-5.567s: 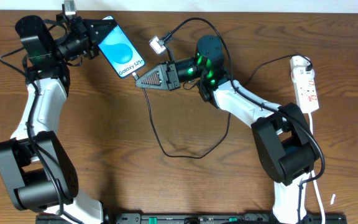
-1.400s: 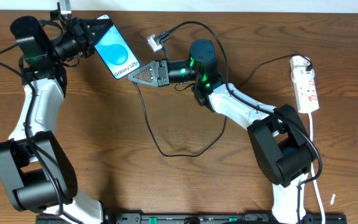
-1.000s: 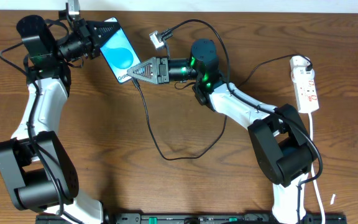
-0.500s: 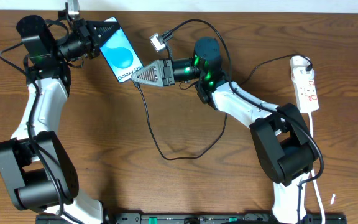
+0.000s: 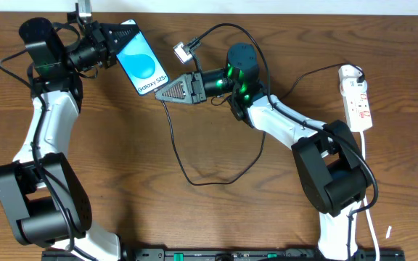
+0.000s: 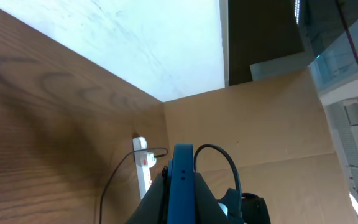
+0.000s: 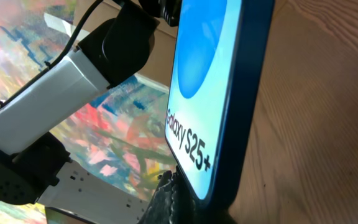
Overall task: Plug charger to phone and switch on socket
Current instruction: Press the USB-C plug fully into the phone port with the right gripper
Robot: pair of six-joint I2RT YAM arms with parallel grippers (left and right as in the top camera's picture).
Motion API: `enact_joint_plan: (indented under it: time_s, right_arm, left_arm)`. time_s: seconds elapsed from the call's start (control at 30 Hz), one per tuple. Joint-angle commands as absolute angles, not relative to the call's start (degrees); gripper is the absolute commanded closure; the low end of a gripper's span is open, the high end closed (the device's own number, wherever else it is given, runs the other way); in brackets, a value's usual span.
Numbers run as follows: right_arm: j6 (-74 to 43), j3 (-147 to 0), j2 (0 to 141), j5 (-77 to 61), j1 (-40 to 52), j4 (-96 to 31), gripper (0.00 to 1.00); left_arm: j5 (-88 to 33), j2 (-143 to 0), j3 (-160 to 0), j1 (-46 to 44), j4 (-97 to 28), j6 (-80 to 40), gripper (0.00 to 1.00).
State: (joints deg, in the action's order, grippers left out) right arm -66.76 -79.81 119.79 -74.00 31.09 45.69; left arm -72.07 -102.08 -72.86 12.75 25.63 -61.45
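Note:
My left gripper (image 5: 120, 40) is shut on the phone (image 5: 144, 64) and holds it tilted off the table at the back left, blue "Galaxy S25+" screen up. In the left wrist view the phone (image 6: 183, 183) stands edge-on between my fingers (image 6: 156, 202). My right gripper (image 5: 162, 93) is shut on the tip of the charger (image 5: 175, 143), right at the phone's lower end. In the right wrist view the phone (image 7: 210, 81) fills the middle of the frame, its bottom edge against my fingertips (image 7: 169, 196); the connector is hidden. The white socket (image 5: 357, 98) lies at the far right.
The charger cable loops across the middle of the table and runs under my right arm toward the socket's far end (image 5: 349, 72). My right gripper's silver wrist camera, with its thicker cable, sits beside the phone. The socket also shows in the left wrist view (image 6: 143, 167).
A second ago my right gripper's tip overlapped the phone's lower end. It has since drawn back slightly to the right and down and now sits at the phone's bottom edge.

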Motion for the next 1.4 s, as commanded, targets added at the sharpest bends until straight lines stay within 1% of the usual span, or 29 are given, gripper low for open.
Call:
enact_joint_plan:
  time_s: [0.0,0.27,0.57,1.37]
  right_arm:
    - [-65.7,-80.6,120.4,-75.0,31.4,46.1,0.99]
    - [-66.5,-80.6,120.4,-73.6,31.4,46.1,0.99]
    - [-69.7,-80.6,120.4,-70.3,31.5,46.1,0.99]
    - [-69.6,-80.6,120.4,-65.5,31.5,46.1,0.99]
  left_arm:
    - [-72.4,-100.8,-73.8,13.0,26.1,-61.1,0.93]
    - [-73.8,-100.8,-73.8,13.0,26.1,-60.9,0.92]
    - [-77.6,-100.8,-73.8,13.0,26.1,-56.3,0.92]
    - [-80.4,-100.8,-73.8,12.8,26.1,-56.4,0.93]
